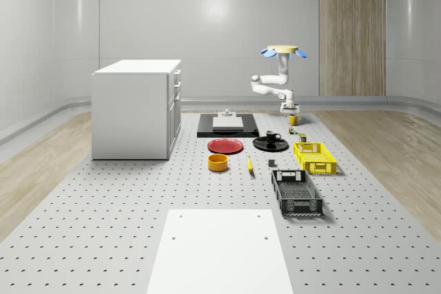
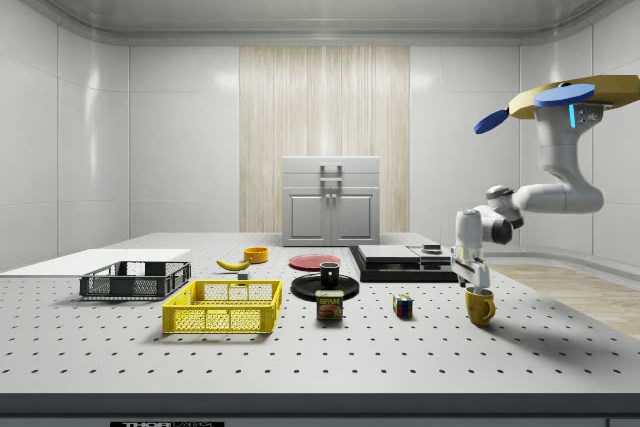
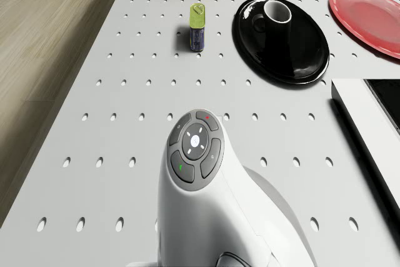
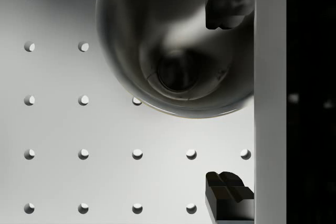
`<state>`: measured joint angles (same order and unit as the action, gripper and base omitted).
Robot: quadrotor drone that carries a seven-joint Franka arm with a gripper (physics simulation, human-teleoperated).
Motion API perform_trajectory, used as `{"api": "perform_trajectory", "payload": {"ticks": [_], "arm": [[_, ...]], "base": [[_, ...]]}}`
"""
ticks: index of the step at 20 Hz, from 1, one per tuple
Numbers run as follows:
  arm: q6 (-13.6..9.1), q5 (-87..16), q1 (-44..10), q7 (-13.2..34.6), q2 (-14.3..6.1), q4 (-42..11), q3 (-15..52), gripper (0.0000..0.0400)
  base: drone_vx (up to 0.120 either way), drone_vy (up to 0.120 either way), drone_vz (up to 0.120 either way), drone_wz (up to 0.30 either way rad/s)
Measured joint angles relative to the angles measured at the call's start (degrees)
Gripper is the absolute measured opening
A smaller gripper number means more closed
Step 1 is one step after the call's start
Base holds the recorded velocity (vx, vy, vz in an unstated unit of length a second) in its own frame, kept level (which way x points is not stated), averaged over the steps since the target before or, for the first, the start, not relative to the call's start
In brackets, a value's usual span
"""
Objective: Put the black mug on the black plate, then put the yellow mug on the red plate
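With the drone hovering above the perforated table's far corner, the wide-open two-finger gripper is hanging just over the small, rigid, glossy yellow mug, likely light but slippery, best pinched across its rim wall.

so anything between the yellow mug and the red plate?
Likely yes: the black plate, carrying the black mug, lies roughly on the straight line from yellow mug to red plate. Carry it high.
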<state>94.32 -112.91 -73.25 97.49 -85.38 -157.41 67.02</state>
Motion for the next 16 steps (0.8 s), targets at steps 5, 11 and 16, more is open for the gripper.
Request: {"api": "perform_trajectory", "payload": {"ticks": [5, 11, 16], "arm": [[0.02, -0.23, 0.55, -0.08, -0.13, -0.47, -0.26, 0.04], [0.01, -0.6, 1.41, -0.16, -0.3, -1.26, -0.66, 0.04], [-0.08, -0.74, 1.66, -0.22, -0.25, -1.45, -0.77, 0.0247]], "base": [[0.0, 0.0, 0.0, 0.0], [0.0, 0.0, 0.0, 0.0], [0.0, 0.0, 0.0, 0.0]]}}
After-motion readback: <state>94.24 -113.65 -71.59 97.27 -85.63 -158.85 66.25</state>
